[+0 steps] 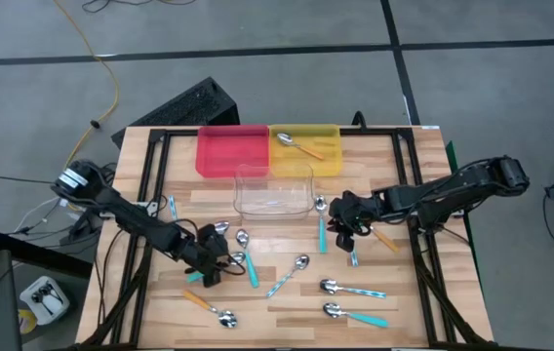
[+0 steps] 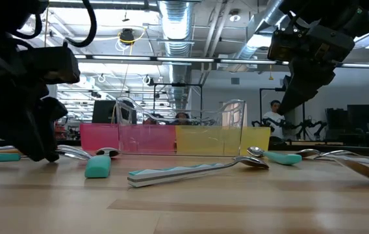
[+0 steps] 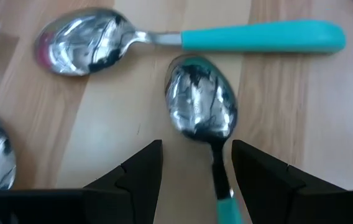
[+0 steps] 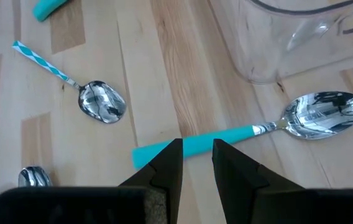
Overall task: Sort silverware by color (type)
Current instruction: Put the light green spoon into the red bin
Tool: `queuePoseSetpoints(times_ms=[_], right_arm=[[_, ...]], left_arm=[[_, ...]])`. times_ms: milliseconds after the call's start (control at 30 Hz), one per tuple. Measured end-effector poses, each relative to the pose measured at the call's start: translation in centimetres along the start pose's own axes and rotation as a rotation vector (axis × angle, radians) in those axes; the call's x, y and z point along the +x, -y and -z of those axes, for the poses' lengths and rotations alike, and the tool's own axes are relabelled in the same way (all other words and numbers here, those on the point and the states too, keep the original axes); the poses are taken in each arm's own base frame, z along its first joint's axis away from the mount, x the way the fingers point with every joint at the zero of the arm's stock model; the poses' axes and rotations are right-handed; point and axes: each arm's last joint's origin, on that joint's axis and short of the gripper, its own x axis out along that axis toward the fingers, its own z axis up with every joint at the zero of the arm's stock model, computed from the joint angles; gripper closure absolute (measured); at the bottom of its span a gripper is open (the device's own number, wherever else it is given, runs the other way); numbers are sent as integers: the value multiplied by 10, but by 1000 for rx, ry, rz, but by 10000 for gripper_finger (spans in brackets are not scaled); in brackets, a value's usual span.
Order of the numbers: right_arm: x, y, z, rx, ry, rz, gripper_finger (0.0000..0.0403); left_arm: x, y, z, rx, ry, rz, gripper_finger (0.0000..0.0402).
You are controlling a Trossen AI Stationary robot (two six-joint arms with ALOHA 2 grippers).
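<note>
High view is showing a slatted wooden surface (image 1: 287, 302) carrying scattered shiny-bowled spoons (image 1: 353, 289). Left gripper (image 3: 195, 171) is hovering open, astride a teal spoon's (image 3: 200, 109) neck; right gripper (image 4: 196, 158), narrowly open, is hovering above another teal handle (image 4: 195, 144).

Bright overhead light; spoon bowls (image 3: 200, 99) glare, foreground approx blurred.
</note>
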Motion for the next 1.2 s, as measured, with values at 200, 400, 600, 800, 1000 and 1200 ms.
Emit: queuePoseSetpoints(times_ms=[200,400,600,800,1000,1200], right_arm=[[0,0,0,0,0,0,289],[0,0,0,1,0,0,289],[0,0,0,4,0,0,289],[0,0,0,11,5,1,289],[0,0,-1,12,22,21,289],[0,-1,-5,53,58,4,289]], left_arm=[[1,0,3,17,-8,-33,228],[1,-2,4,16,-23,-48,303],[1,-3,5,8,-37,-49,390],[0,-2,4,-7,-27,-18,397],[-20,1,-4,-6,16,80,400],[-46,-3,-9,11,123,46,400]])
